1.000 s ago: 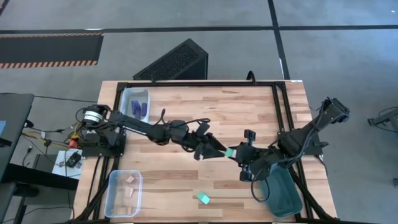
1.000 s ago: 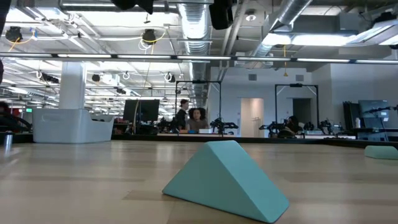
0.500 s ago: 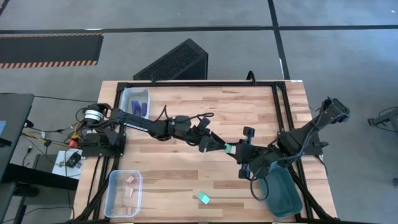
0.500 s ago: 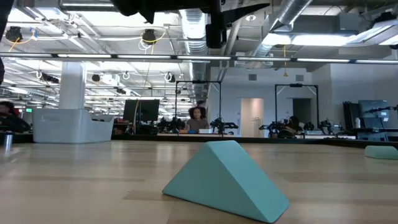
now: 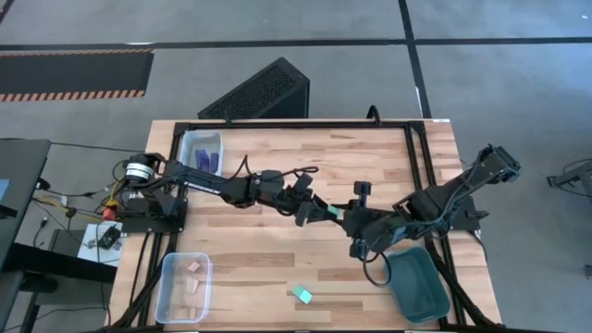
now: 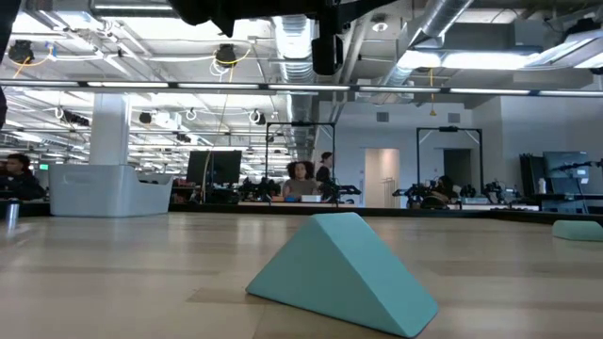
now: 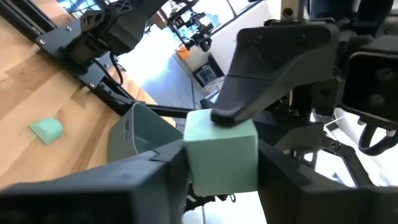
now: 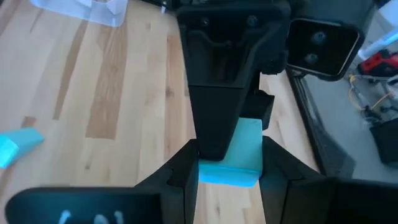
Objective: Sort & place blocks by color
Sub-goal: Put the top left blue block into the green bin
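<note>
A handover is in hand above the middle of the table (image 5: 277,268): the left gripper (image 5: 326,215) and the right gripper (image 5: 350,220) meet tip to tip, well to the left of the dark teal tray (image 5: 418,287), with a light teal cube (image 5: 338,216) between them. In the left wrist view the cube (image 7: 222,153) sits between that arm's own two fingers (image 7: 149,168), while a finger of the right gripper (image 7: 273,74) presses on its top face. In the right wrist view the same cube (image 8: 239,154) lies between the right arm's fingers (image 8: 283,168), and the left gripper's dark finger (image 8: 217,93) reaches in over it; those right fingers stand close on both sides, and still hold the cube. Judging by this, the block is passing from right arm to left, away from the tray, which sits on the right arm's side. The next move calls for the left gripper to squeeze firmly before the right lets go, then a straight pull-apart so the cube is not twisted loose and dropped. One more piece, a teal wedge (image 5: 302,295), lies on the table to the left of the tray, unsorted. Further left of the tray, a clear bin (image 5: 185,287) holds tan pieces, and a light grey bin (image 5: 202,153) holds dark purple bars.
</note>
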Controlling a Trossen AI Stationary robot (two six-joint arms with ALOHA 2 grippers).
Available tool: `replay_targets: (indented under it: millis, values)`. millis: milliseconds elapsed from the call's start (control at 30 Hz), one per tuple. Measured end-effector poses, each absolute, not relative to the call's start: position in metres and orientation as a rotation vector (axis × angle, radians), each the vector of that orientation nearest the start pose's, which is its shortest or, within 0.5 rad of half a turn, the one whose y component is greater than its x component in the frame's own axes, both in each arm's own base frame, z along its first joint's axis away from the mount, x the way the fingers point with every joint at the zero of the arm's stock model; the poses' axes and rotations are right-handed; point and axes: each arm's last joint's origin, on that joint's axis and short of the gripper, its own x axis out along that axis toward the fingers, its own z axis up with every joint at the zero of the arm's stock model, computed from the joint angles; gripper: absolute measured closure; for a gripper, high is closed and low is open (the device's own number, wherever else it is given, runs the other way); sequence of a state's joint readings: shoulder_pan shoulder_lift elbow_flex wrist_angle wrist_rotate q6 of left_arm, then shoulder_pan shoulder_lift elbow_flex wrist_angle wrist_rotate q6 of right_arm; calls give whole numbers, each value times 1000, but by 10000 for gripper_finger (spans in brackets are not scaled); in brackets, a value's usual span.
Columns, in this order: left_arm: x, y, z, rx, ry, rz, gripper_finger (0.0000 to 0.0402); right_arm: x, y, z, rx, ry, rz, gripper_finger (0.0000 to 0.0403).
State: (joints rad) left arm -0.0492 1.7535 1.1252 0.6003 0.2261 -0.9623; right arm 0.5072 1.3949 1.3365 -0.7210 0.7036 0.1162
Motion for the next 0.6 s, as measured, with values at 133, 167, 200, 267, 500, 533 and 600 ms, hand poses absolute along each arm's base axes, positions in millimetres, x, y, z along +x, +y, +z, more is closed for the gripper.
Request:
replay_targets:
  millis: [133,167,200,267,500,533,600]
  values:
    - [397,-21,265,-971,162,-238,299,259,122,345,-347,631,-228,274]
    - [397,-20,265,-971,162,-238,299,259,122,345,-344,630,-230,269]
    - [397,-20,265,-969,162,-239,299,259,122,345,-338,631,-232,263]
    - [397,-20,265,-950,158,-233,299,259,122,345,-303,626,-244,245]
    - [397,-18,252,-822,208,-90,299,234,109,377,-38,505,-350,175]
    - [397,-19,250,-794,215,-70,299,226,105,382,-5,497,-360,170]
    - [396,-21,249,-742,227,-45,299,216,99,390,68,461,-381,166]
